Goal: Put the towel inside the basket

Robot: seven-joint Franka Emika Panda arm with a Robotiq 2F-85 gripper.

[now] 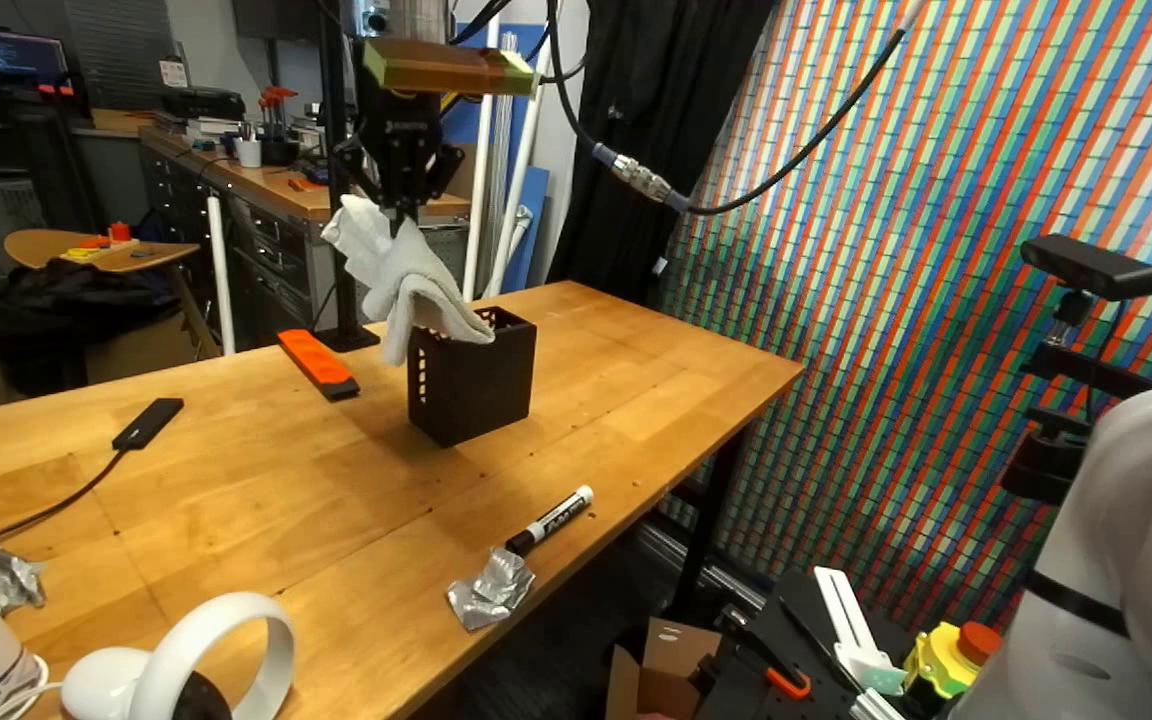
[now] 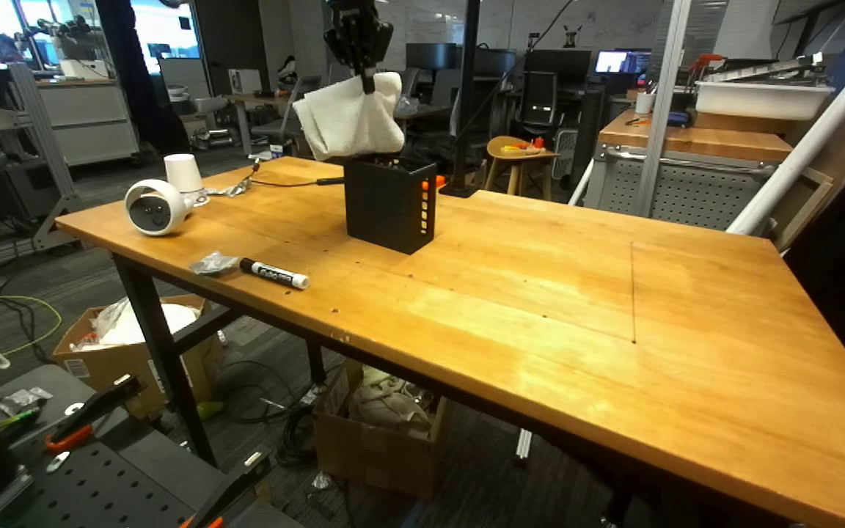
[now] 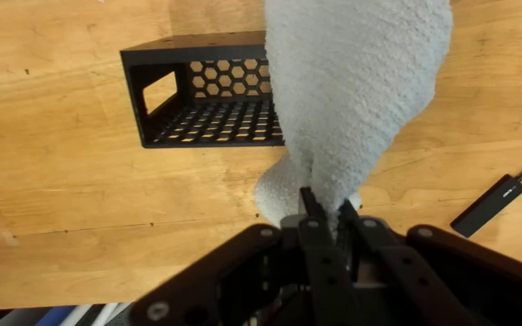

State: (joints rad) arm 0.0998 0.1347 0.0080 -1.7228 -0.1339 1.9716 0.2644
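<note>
The white-grey towel (image 1: 406, 275) hangs folded from my gripper (image 1: 402, 212). It also shows in an exterior view (image 2: 353, 117) and in the wrist view (image 3: 356, 77). The black basket (image 1: 481, 385) stands upright on the table; it shows in an exterior view (image 2: 386, 204) and in the wrist view (image 3: 135, 102). The basket's open top faces up and its visible inside is empty. In the wrist view my gripper (image 3: 326, 203) is shut on the towel, beside the basket; the towel covers the basket's right part. I cannot tell whether the towel touches the rim.
An orange-black item (image 1: 319, 364) lies behind the basket, near a black post (image 2: 466, 95). A black hub (image 1: 148, 423) with a cable, a marker (image 1: 549, 520), crumpled foil (image 1: 492, 590) and a white ring-shaped device (image 2: 155, 207) are on the table (image 2: 540, 308).
</note>
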